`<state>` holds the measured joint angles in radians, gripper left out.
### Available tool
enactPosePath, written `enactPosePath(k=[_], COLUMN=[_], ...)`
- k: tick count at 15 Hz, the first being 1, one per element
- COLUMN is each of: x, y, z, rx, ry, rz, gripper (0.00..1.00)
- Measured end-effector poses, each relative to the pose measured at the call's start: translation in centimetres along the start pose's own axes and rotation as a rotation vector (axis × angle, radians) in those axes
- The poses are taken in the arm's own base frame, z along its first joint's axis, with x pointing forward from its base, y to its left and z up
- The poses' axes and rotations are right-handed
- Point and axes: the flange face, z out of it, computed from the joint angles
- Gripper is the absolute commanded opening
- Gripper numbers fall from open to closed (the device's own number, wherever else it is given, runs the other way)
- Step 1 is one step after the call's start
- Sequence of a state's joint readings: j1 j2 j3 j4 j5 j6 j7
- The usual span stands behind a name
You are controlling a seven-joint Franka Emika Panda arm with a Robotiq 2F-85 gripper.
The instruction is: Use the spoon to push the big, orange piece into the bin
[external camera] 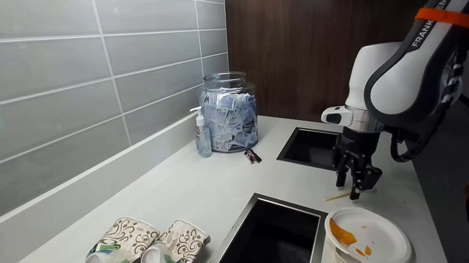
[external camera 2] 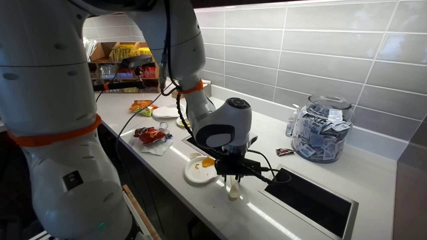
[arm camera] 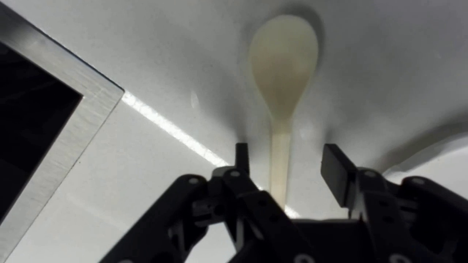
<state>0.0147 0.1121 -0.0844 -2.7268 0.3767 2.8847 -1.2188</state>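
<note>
- The bin (external camera: 268,238) is sunk into the counter (external camera: 197,193); two paper cups (external camera: 120,250) are laid beside it.
- The big orange piece (external camera: 342,235) is borne on the plate (external camera: 383,233), towards the bin's side.
- The spoon (arm camera: 283,62) is laid flat beyond the plate. Its handle is straddled by the gripper (arm camera: 289,162), with fingers moderately parted; nothing is grasped.
- Farther off, a smaller opening (external camera: 312,148) is seen, then a packet-filled jar (external camera: 231,121).
</note>
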Motion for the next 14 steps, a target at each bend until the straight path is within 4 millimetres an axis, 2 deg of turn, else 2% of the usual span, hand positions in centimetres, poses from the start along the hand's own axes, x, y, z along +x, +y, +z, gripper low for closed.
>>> enactPosePath(k=[3, 7, 8, 9, 14], x=[0.2, 1.1, 1.2, 1.2, 1.0], y=[0.0, -0.2, -0.2, -0.2, 0.0], z=[-0.1, -1.0, -1.1, -1.1, -1.2], rx=[-0.003, -0.016, -0.018, -0.019, -0.021], ry=[0.004, 0.021, 0.023, 0.024, 0.022], rz=[-0.004, -0.022, -0.022, -0.021, -0.007], gripper=[0.02, 0.0, 0.26, 0.27, 0.62])
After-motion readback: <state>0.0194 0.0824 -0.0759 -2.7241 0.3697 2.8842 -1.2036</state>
